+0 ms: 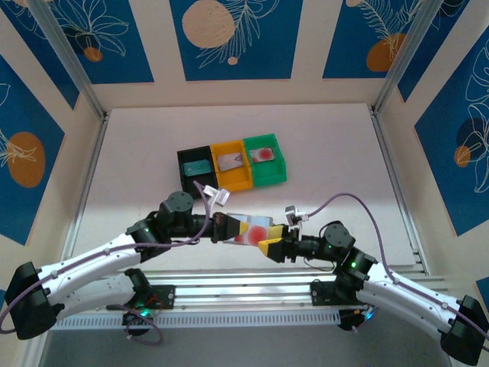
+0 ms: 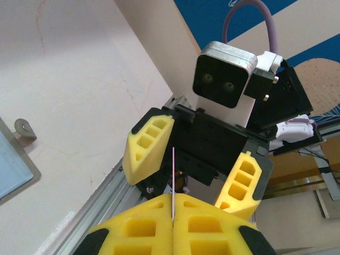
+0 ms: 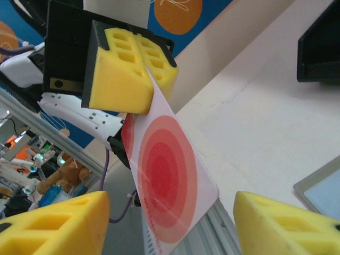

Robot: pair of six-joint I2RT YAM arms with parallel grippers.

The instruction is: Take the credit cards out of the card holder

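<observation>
Between the right jaws, untouched: card (image 3: 167,180) pinched in left jaws.

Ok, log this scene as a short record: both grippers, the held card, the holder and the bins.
left gripper: shut on the card's edge
card: red dot, held in the air between both grippers
right gripper: open, a finger on either side of the card, not touching
holder: lying open on the table
orange bin: greyish card inside
green bin: red-dot card inside
</observation>
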